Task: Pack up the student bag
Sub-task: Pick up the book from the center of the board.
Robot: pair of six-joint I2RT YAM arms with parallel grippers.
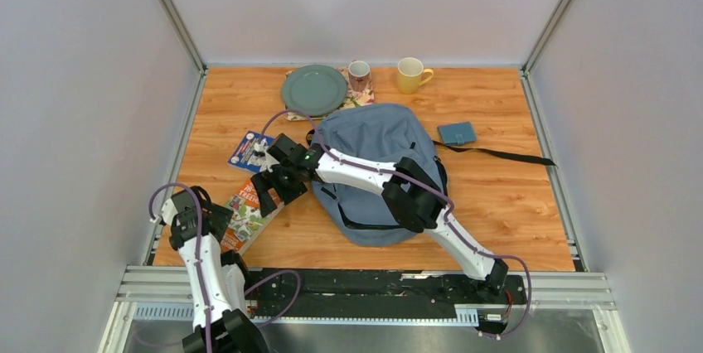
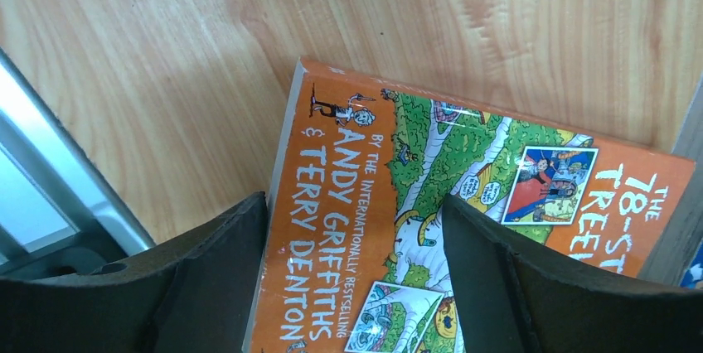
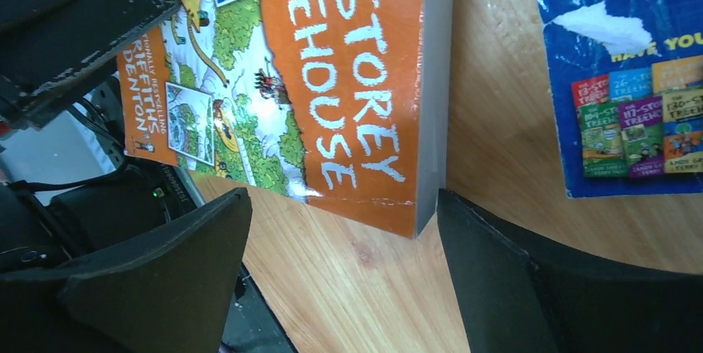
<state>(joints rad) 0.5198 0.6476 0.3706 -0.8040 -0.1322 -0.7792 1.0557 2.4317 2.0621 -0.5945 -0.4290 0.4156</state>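
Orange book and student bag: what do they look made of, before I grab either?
Orange book: paperback, glossy printed card cover; light glares off it and grey page edges show along the side. Student bag: soft grey-blue woven fabric, matte, slumped with folds; black straps look like webbing, probably nylon.

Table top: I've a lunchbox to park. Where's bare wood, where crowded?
Bare wood: right of the student bag, nearer than the teal case and strap; also far-left, beside the plate. Crowded: near left, left gripper and right gripper over the books.
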